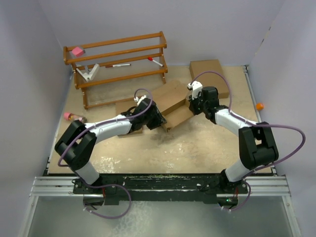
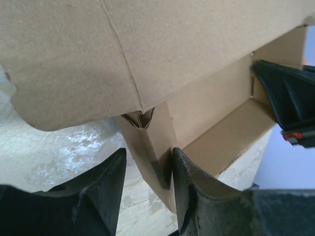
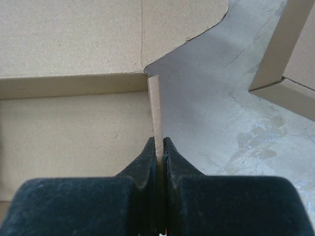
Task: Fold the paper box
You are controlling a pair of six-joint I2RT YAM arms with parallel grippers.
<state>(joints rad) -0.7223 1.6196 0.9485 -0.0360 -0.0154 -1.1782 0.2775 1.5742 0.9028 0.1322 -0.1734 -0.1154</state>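
Centrally on the desk point(image 1: 197, 143) lies the paper box point(image 1: 170, 96), partly folded, its brown panels raised between the 2 arms. The left end effector point(image 1: 155, 118) meets its near-left end. In the left wrist view its fingers point(image 2: 106, 189) stand apart, straddling an upright side wall of the paper box point(image 2: 197, 49). The wall lies against 1 finger, with a gap showing at the other. The right end effector point(image 1: 191, 101) sits at the box's right end. Its jaws are pressed together on the thin edge of a standing flap point(image 3: 155, 108), beside the open tray. Behind stand a wooden rack point(image 1: 116, 61) and another flat brown box point(image 1: 210, 74).
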